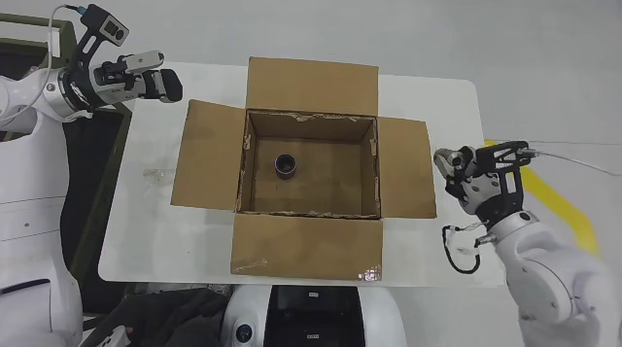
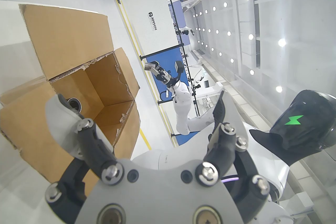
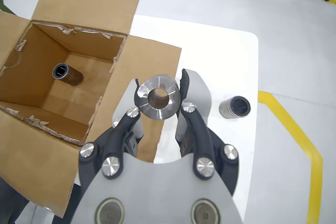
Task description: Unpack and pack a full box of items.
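Note:
An open cardboard box (image 1: pixel 207 156) stands mid-table with all flaps spread out. One dark cylindrical bearing (image 1: pixel 286 164) stands on its floor, and it shows as the bearing (image 3: pixel 65 74) in the right wrist view. My right gripper (image 1: pixel 457 164) hovers over the table just right of the box's right flap. It is shut on a shiny metal sleeve (image 3: pixel 160 100) with a bore through it. A second bearing (image 3: pixel 234 107) stands upright on the table beyond it. My left gripper (image 2: pixel 140 109) is open and empty, held above the table's far left corner (image 1: pixel 165 85).
The white table (image 1: pixel 146 240) has bare room left and right of the box. A dark green bin (image 1: pixel 92 172) stands off the table's left edge. A black cable loop (image 1: pixel 457 250) hangs by my right arm. Yellow floor lines (image 3: pixel 302 130) run past the table.

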`<state>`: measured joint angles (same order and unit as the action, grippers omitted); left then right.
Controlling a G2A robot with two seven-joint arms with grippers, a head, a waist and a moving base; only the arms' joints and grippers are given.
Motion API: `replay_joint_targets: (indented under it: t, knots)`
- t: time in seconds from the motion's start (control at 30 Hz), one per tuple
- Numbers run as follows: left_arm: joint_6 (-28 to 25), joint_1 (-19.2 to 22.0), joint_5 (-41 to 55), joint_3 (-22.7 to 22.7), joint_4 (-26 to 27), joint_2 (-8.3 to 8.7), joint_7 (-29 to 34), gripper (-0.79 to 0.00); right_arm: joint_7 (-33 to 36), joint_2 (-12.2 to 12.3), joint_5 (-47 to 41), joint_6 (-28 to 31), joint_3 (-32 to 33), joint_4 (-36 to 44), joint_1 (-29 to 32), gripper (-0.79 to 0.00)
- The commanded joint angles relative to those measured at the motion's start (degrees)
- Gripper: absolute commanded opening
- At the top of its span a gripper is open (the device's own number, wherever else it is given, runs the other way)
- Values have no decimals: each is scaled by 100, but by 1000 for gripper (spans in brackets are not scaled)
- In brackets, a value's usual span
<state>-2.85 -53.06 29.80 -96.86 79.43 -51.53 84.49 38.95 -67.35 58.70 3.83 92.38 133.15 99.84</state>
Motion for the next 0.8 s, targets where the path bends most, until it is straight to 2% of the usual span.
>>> replay_joint_targets:
  t: [0.0,0.4,0.77]
  knots:
    - [0,0,0,0,0,0,0,0,105,2,75,42,-199,-19,-230,-785]
    - [0,0,0,0,0,0,0,0,797,-59,380,117,-1633,-588,-1690,-785]
    - [0,0,0,0,0,0,0,0,981,-218,375,-89,-2765,-1520,-2739,-785]
